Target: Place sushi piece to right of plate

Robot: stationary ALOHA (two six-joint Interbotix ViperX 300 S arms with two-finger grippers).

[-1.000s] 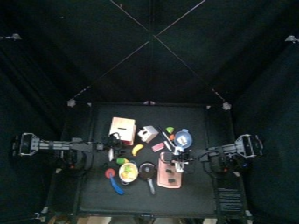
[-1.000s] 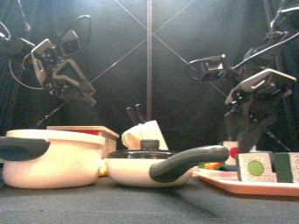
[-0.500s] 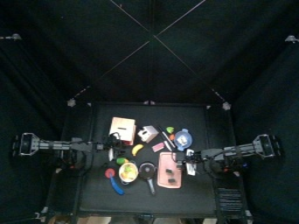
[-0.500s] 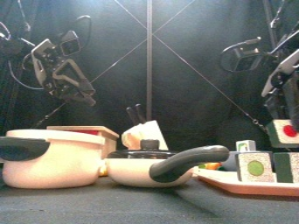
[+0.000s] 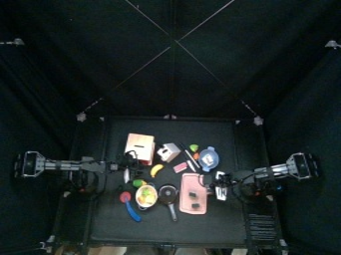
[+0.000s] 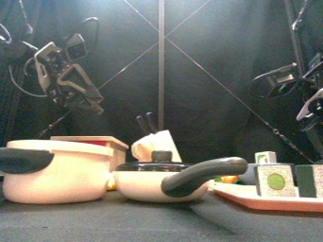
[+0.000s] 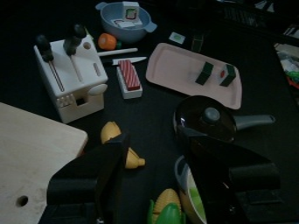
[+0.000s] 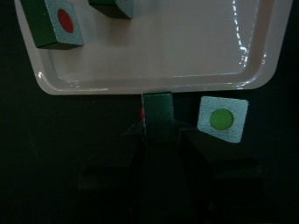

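The pink plate (image 8: 152, 52) lies on the table, also in the top view (image 5: 194, 194) and at the front view's right (image 6: 252, 195). Two sushi pieces sit on it, one with a red centre (image 8: 59, 22). A sushi piece with a green centre (image 8: 222, 118) lies on the black table just off the plate's edge. My right gripper (image 8: 158, 118) hangs above that edge, beside this piece, shut on a dark green sushi piece (image 8: 158, 107). It is at the plate's right side in the top view (image 5: 222, 180). My left gripper (image 7: 158, 175) is open and empty, resting at the left (image 5: 88, 169).
A cream pot (image 6: 57, 170) and a lidded pan (image 6: 164, 178) stand at the front. A knife block (image 7: 65, 74), a cutting board (image 5: 140, 144), a blue bowl (image 7: 126, 16), an orange (image 7: 107, 40) and a banana (image 7: 117, 144) crowd the middle and left.
My right gripper has moved right, from over the plate to past its right edge, carrying the sushi piece. The left arm has not moved.
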